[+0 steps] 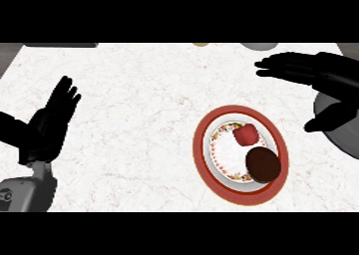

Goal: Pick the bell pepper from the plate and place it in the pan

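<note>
A red bell pepper [246, 133] lies on the upper part of a white plate with a flowered band and a wide red rim [204, 130], right of the counter's middle. My right hand [324, 74] hovers open above and to the right of the plate, fingers stretched to the left and thumb pointing down; it touches nothing. Under that hand, at the right edge, a grey round pan [347, 137] shows in part, the rest hidden by the hand and the view's border. My left hand [46, 124] rests open at the far left, fingers up.
A dark brown round item [261, 164] sits on the same plate, just below the pepper. At the counter's far edge stand a small beige object [202, 44] and a grey one [258, 46]. White marble counter [138, 114] spreads between the left hand and the plate.
</note>
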### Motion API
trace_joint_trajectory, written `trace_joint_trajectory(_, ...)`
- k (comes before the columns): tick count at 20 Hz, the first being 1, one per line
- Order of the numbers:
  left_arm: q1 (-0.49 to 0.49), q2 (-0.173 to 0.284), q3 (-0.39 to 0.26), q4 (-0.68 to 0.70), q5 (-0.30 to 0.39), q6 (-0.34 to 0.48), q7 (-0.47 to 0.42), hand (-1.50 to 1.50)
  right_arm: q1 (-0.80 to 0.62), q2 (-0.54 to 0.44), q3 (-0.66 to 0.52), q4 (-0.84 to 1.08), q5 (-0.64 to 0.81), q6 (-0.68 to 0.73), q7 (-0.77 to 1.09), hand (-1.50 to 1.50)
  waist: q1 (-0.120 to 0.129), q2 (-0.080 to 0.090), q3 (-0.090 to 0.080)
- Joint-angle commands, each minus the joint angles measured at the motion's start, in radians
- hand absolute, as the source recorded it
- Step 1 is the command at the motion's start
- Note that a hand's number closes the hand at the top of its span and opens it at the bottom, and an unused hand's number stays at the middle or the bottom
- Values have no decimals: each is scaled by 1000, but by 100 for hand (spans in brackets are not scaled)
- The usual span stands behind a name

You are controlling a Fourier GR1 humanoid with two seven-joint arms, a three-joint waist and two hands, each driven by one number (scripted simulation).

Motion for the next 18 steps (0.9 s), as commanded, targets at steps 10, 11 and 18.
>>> trace_joint_trajectory(10,5,7,29,-34,10,-13,34,0,17,19,239,-148,318,212,211,-150,-12,-3,1)
trace_joint_trajectory(11,-3,5,35,-17,-7,3,40,0,24,19,223,-168,326,231,205,-150,-13,-2,1)
trace_joint_trajectory(18,3,12,51,11,-9,-33,-6,0,117,2,244,-294,513,124,256,-150,-19,-2,1)
